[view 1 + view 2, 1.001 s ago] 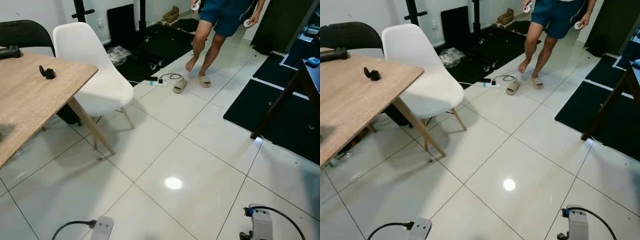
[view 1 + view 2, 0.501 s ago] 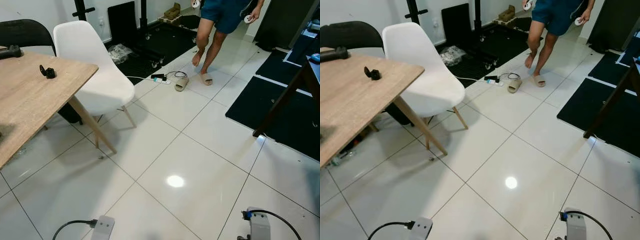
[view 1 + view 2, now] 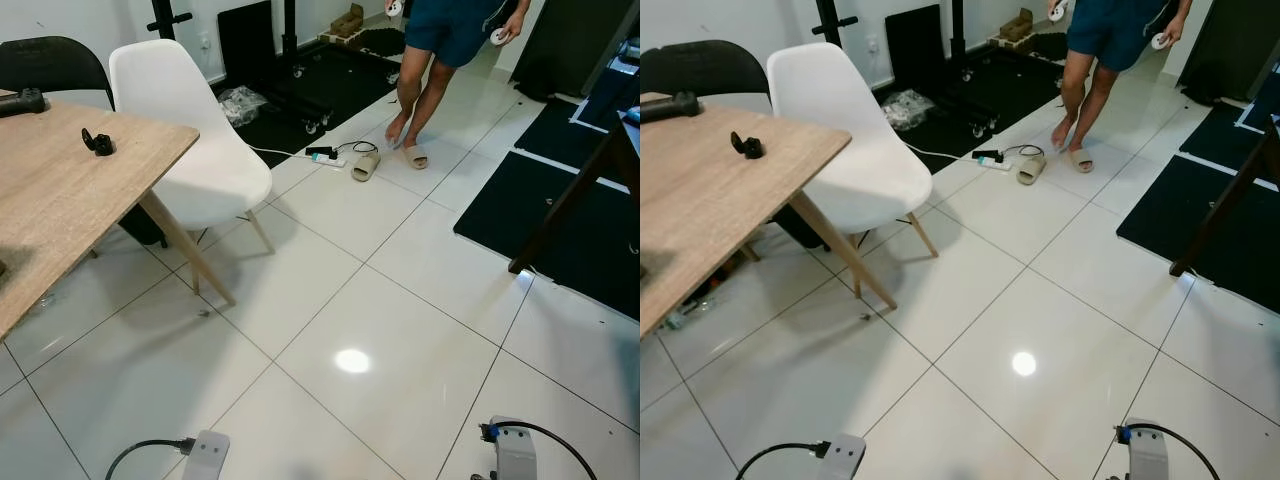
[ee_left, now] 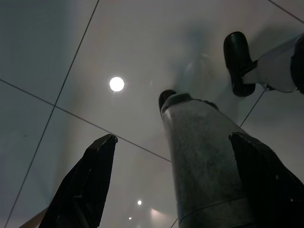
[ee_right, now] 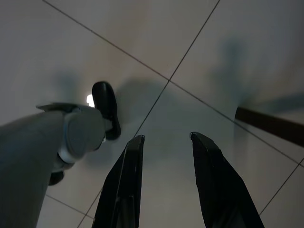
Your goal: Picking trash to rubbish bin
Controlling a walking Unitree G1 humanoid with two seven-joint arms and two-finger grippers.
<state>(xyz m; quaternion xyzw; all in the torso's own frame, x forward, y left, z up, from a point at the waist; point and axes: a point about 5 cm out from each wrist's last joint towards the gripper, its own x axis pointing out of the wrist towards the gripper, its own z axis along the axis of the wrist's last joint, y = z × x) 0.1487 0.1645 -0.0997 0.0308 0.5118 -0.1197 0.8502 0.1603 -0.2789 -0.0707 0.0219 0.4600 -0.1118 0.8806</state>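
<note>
A white tiled floor (image 3: pixel 400 330) fills the middle of the head view, with one bright lamp glare at lower centre. At the left edge stands a wooden table (image 3: pixel 60 200), cut off by the frame; a small black clip-like thing (image 3: pixel 97 143) lies on it, too small to identify, and a dark object (image 3: pixel 22 102) at the far upper left is cropped. A white chair (image 3: pixel 190 140) is tucked against the table, and a black chair (image 3: pixel 50 65) shows partly behind it.

In the upper middle a clear plastic bag (image 3: pixel 241 103) — the likeliest trash — lies crumpled on a black mat (image 3: pixel 310 85), well apart from both arms. No bin can be made out. Just beyond the mat's edge a power strip (image 3: pixel 325 155) with cables lies on the tiles, and beside it a loose slipper (image 3: pixel 365 166).

A person (image 3: pixel 440 40) stands at the upper right, cut off at the waist, a white controller in each hand. A dark table leg (image 3: pixel 560 210) slants over another mat at the right edge.

Both arms hang low, only their wrist ends showing at the bottom edge. In the dim wrist views the left gripper (image 4: pixel 173 185) has its fingers spread wide, holding nothing, with the robot's grey leg between them in the picture; the right gripper (image 5: pixel 166 185) is parted more narrowly — also empty — above bare tile.
</note>
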